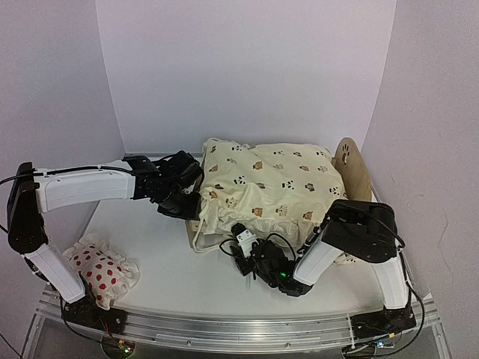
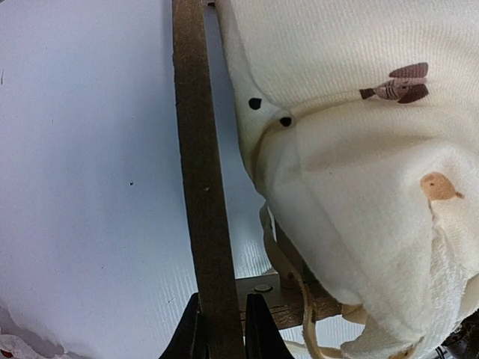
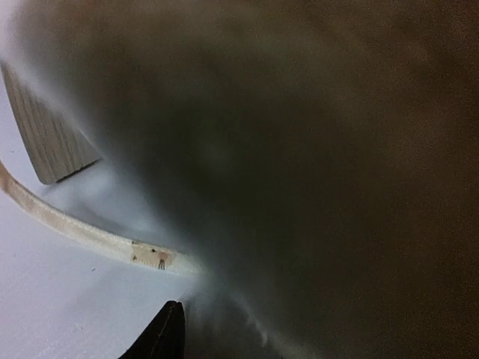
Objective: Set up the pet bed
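Left gripper clamped on footboard; right gripper state cannot be told.
Footboard edge is pinched between narrow left fingers. Only 1 right finger is seen, near a tie, against blurred cushion. Pet bed is placed mid-table, toward the back, draped by cushion; pillow is seen front-left.

Blurred, shadowed fabric fills most of the view. A cream tie curves over the white table; one dark tip of the jaws shows at the bottom edge.
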`<action>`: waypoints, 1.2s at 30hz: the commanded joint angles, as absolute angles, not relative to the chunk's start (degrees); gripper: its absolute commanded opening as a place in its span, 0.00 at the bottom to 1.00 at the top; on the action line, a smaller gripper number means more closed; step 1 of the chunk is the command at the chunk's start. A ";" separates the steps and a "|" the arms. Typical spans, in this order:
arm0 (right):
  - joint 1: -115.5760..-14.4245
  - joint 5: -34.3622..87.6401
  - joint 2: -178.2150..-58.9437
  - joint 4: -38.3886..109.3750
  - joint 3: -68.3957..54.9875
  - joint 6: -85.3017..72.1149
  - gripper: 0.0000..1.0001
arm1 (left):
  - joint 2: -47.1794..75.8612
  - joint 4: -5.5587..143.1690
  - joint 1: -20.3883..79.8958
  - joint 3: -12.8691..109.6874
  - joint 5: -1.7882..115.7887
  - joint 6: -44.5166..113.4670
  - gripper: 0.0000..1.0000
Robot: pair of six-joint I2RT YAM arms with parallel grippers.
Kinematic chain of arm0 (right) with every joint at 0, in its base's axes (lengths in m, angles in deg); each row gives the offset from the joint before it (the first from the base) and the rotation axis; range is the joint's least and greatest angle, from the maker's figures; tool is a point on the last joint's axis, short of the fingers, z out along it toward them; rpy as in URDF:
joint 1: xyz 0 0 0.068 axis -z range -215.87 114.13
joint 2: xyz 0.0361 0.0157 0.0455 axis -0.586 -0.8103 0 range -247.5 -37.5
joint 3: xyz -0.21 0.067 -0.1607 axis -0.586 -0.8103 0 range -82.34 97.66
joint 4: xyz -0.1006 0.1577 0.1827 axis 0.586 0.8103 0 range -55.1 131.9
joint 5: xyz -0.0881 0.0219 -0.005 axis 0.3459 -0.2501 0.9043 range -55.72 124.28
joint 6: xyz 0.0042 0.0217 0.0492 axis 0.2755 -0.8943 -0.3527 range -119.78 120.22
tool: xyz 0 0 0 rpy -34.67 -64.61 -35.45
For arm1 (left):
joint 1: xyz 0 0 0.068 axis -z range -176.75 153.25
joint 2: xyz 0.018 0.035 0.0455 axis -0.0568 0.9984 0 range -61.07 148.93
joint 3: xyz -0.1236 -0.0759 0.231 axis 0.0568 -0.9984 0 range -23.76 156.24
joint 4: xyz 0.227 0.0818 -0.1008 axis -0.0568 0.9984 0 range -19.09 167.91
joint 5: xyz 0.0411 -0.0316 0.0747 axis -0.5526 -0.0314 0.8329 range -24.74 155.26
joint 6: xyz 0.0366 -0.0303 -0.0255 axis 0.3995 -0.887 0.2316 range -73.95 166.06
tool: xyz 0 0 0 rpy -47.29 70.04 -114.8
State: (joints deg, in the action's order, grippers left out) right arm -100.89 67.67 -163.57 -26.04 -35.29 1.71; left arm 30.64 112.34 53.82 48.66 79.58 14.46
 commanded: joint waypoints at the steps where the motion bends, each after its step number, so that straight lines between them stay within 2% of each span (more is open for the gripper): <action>1: -100.79 71.36 -167.25 -29.52 -31.82 2.68 0.45 | 26.98 112.41 54.66 53.14 78.19 18.90 0.00; 5: -100.16 69.24 -168.55 -29.34 -30.70 1.74 0.44 | 26.74 112.63 54.66 53.21 78.40 19.02 0.00; 13: -97.15 65.81 -168.30 -23.11 -29.70 -4.27 0.35 | 26.30 112.83 54.66 53.14 78.53 18.81 0.00; 19: -96.38 66.60 -166.19 -10.62 -26.67 -7.07 0.34 | 26.35 112.84 54.63 53.49 78.48 18.31 0.00; 25: -96.37 67.03 -160.14 -5.25 -29.25 -6.99 0.36 | 26.96 112.48 54.65 55.66 78.38 18.53 0.00; 36: -96.40 55.48 -151.21 -7.89 -37.83 -4.53 0.41 | 30.44 113.50 54.66 64.02 79.30 19.67 0.00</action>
